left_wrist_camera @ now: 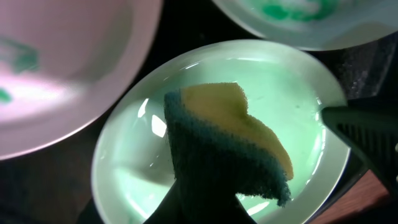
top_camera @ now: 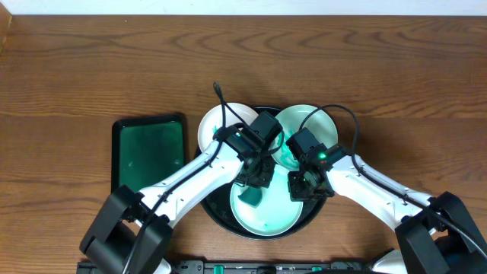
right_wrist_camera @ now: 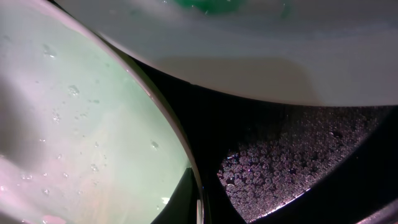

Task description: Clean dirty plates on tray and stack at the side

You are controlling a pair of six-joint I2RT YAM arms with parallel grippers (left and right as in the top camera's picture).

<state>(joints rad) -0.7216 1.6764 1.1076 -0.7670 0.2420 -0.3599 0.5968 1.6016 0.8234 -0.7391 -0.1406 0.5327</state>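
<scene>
Three white plates lie on the round black tray (top_camera: 219, 217). The front plate (top_camera: 274, 217) is wet and tinted green. The back left plate (top_camera: 217, 125) and the back right plate (top_camera: 312, 122) carry teal smears. My left gripper (top_camera: 253, 186) is shut on a yellow sponge with a dark teal scrub side (left_wrist_camera: 224, 143), held above the front plate (left_wrist_camera: 137, 155). My right gripper (top_camera: 303, 186) is shut on that plate's right rim (right_wrist_camera: 196, 186). Its dark finger shows at the right of the left wrist view.
A smaller green rectangular tray (top_camera: 148, 152) lies left of the black tray. The black tray's floor (right_wrist_camera: 292, 155) is beaded with water. Brown wooden tabletop (top_camera: 396, 68) surrounds both trays.
</scene>
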